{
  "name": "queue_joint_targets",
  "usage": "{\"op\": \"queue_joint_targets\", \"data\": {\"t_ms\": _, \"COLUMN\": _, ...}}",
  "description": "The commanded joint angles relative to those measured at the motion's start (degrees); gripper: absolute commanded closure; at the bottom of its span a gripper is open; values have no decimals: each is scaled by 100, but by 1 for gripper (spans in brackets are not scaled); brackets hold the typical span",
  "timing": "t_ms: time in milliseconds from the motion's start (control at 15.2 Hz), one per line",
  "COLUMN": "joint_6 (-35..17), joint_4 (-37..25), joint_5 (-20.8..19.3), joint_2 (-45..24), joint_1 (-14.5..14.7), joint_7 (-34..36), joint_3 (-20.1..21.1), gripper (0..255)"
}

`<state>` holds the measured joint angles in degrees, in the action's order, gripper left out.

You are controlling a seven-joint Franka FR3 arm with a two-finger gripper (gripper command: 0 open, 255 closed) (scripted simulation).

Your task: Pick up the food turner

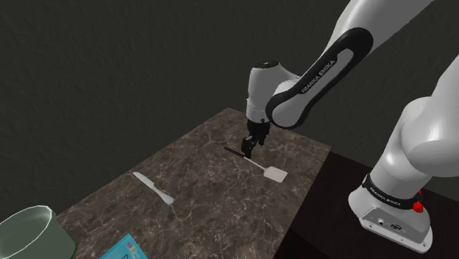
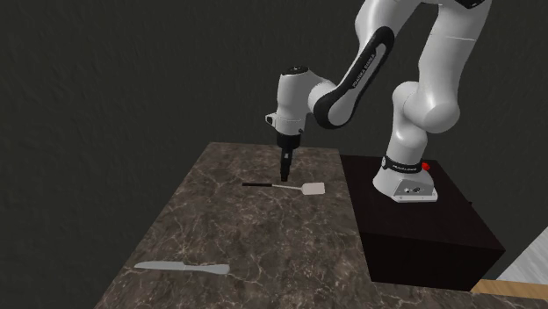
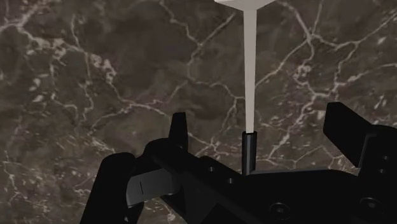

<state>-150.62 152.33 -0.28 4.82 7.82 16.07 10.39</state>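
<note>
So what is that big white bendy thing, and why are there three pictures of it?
That is a robot arm standing on a black box. Two pictures come from cameras placed near the table. The third comes from a camera on the arm's hand, looking down past its black pincer. On the dark stony table lie a food turner, a knife, a pale green bowl and a blue packet. The pincer is open. Its two fingers sit on either side of the turner's black handle without touching it, so nothing is held yet.
</note>
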Motion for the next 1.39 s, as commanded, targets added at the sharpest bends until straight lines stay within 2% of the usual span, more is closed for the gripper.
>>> {"op": "queue_joint_targets", "data": {"t_ms": 0, "joint_6": -278, "joint_4": -118, "joint_5": -141, "joint_2": -340, "joint_1": 1, "joint_7": 147, "joint_3": 45, "gripper": 0}}
{"op": "queue_joint_targets", "data": {"t_ms": 528, "joint_6": -862, "joint_4": -101, "joint_5": -470, "joint_2": -921, "joint_1": -10, "joint_7": 393, "joint_3": -4, "gripper": 0}}
{"op": "queue_joint_targets", "data": {"t_ms": 594, "joint_6": -861, "joint_4": -84, "joint_5": -463, "joint_2": -903, "joint_1": -9, "joint_7": 391, "joint_3": -1, "gripper": 255}}
{"op": "queue_joint_targets", "data": {"t_ms": 1188, "joint_6": -862, "joint_4": -102, "joint_5": -471, "joint_2": -922, "joint_1": -10, "joint_7": 394, "joint_3": -5, "gripper": 255}}
{"op": "queue_joint_targets", "data": {"t_ms": 1320, "joint_6": -687, "joint_4": -99, "joint_5": -356, "joint_2": -739, "joint_1": -17, "joint_7": 308, "joint_3": 24, "gripper": 255}}
